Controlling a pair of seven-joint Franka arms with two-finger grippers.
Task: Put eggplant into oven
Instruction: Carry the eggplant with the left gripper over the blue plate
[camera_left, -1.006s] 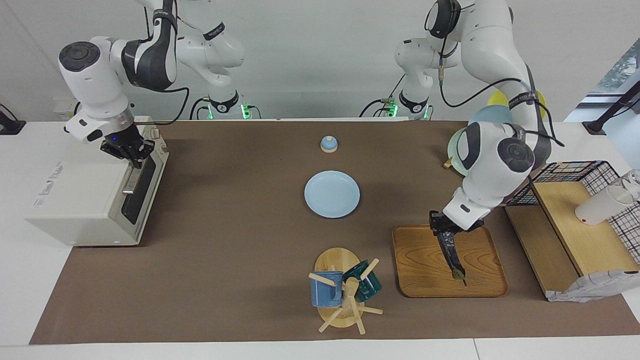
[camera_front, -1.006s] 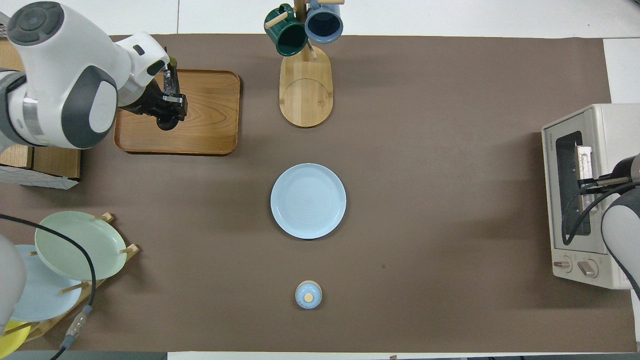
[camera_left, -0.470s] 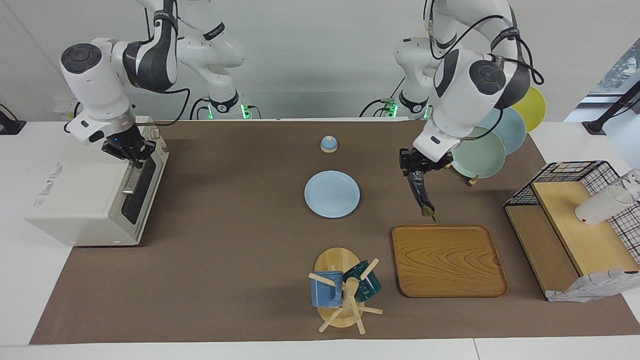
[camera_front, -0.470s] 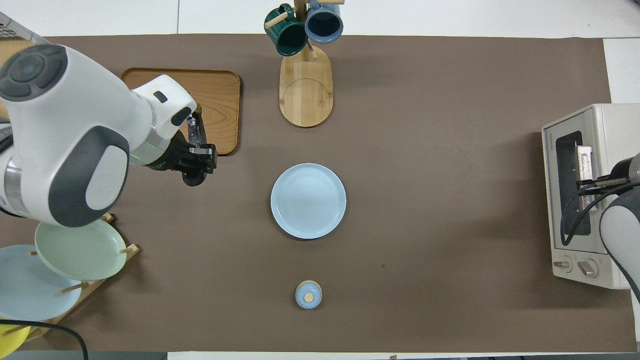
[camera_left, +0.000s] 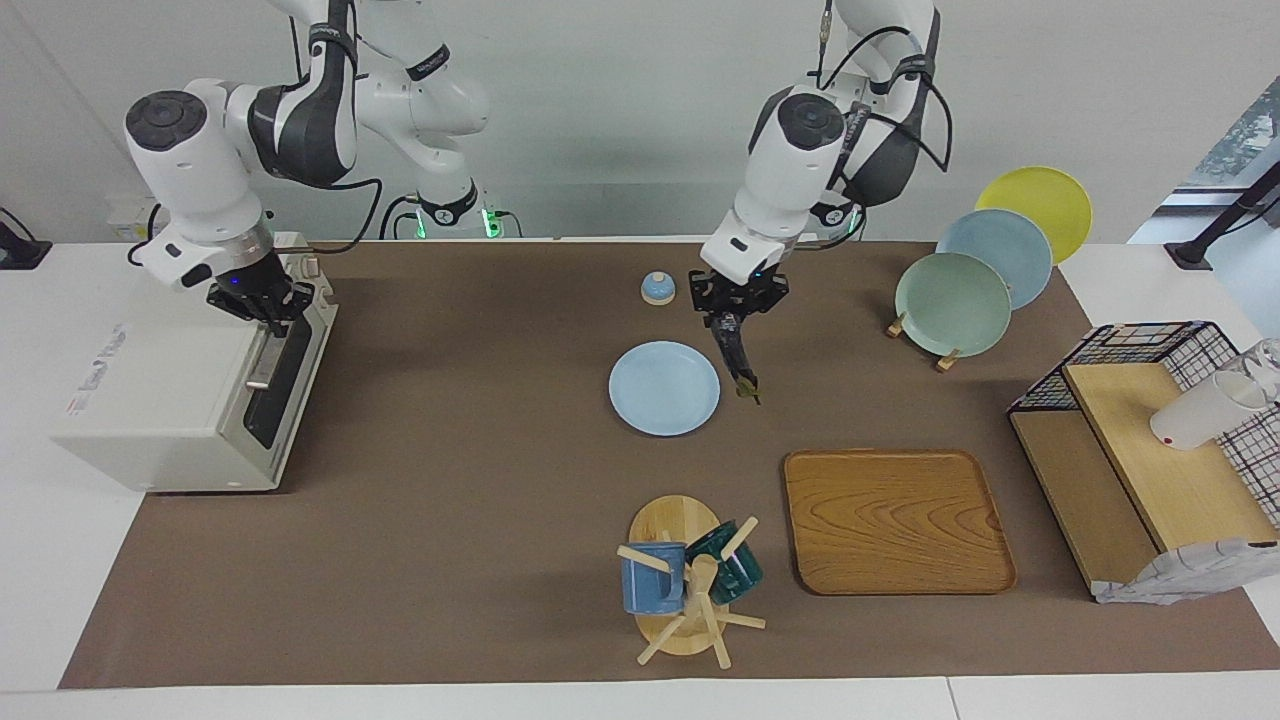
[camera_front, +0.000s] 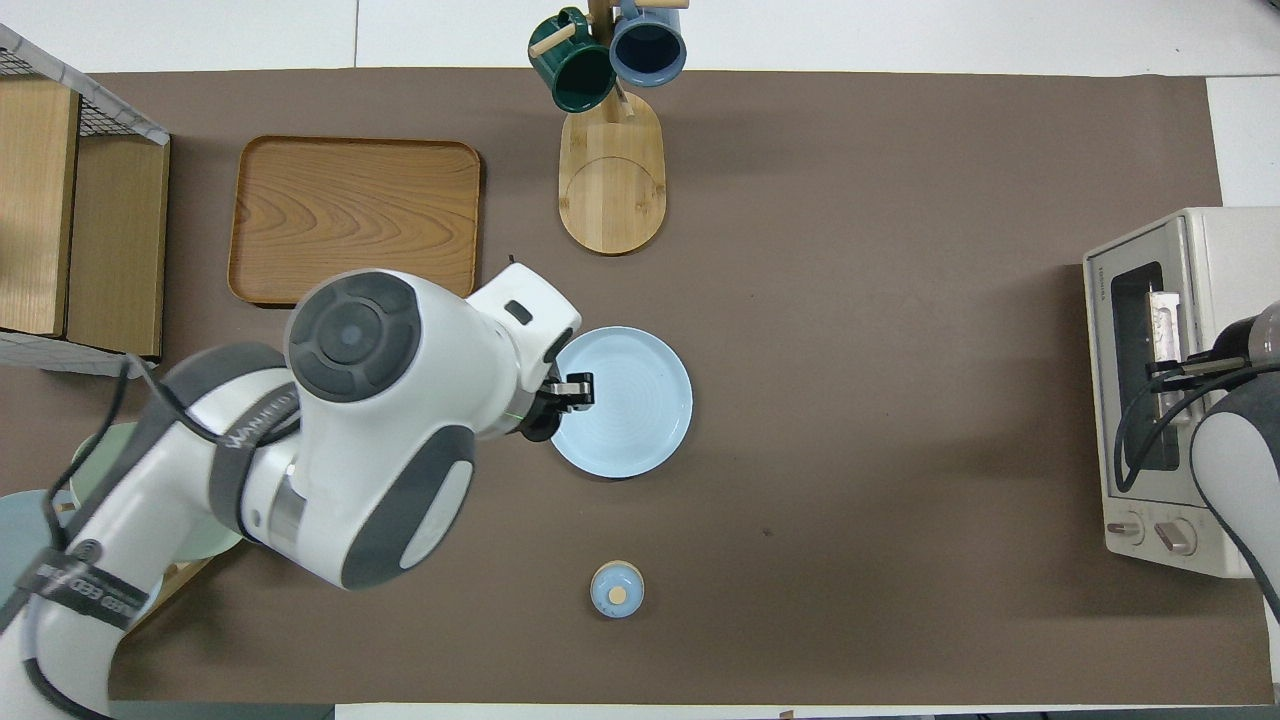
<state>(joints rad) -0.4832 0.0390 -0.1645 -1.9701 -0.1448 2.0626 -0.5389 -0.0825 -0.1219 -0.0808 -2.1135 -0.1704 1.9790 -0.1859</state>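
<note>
A: Where's the eggplant (camera_left: 738, 362)?
B: In L gripper (camera_left: 733, 318), fingers pinched on its blunt end, up over the mat beside the blue plate (camera_left: 664, 388) (stem tip out sideways).
A: R gripper (camera_left: 262, 303)?
B: Fingers pressed together at the oven (camera_left: 190, 395) door's handle (camera_left: 261, 364).

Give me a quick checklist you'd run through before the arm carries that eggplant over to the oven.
1. Eggplant gripped: ok, left claw is shut on its blunt end and it sticks out sideways, in the air beside the blue plate.
2. Oven door open: not ok, it looks closed.
3. Right claw on the door handle: ok, shut at the handle's end nearer to the robots.
4. Path toward the oven: ok, only the low plate and bare brown mat.
5. Room inside the oven: cannot tell.
</note>
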